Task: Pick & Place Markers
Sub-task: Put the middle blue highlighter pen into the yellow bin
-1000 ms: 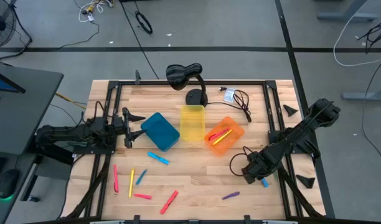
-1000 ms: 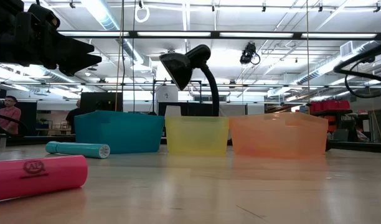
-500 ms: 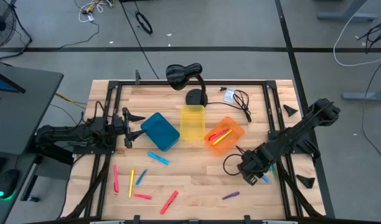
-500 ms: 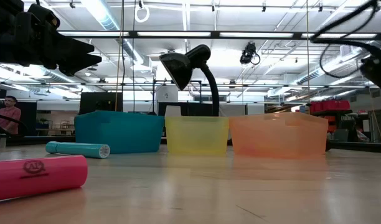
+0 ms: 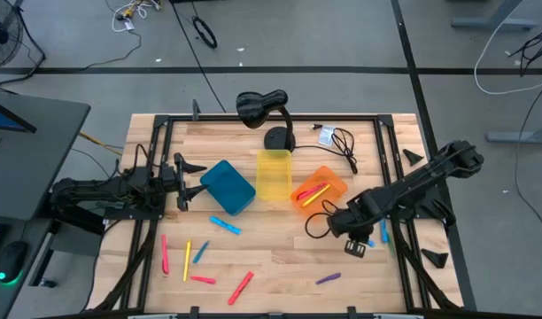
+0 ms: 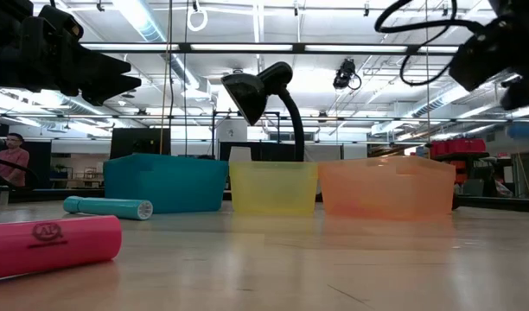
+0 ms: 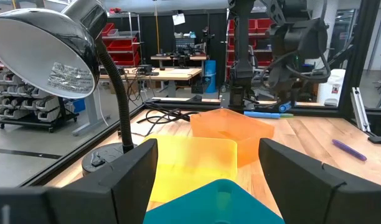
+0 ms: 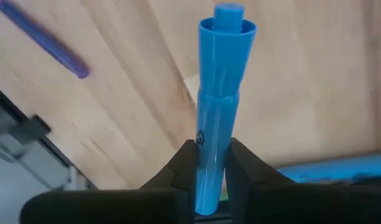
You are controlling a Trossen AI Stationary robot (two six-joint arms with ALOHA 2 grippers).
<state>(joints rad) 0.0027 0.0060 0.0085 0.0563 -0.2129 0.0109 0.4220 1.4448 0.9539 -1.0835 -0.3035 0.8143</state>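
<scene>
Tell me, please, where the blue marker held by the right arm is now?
The blue marker is clamped in the right tool, above the table's right side, beside the orange bin.

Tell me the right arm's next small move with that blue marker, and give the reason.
Probably carry it on toward the orange bin. The right tool is shut on a blue marker and hangs above the table beside the orange bin, which holds only pink and yellow ones, so sorting by colour seems unlikely. The left tool waits by the blue bin.
</scene>
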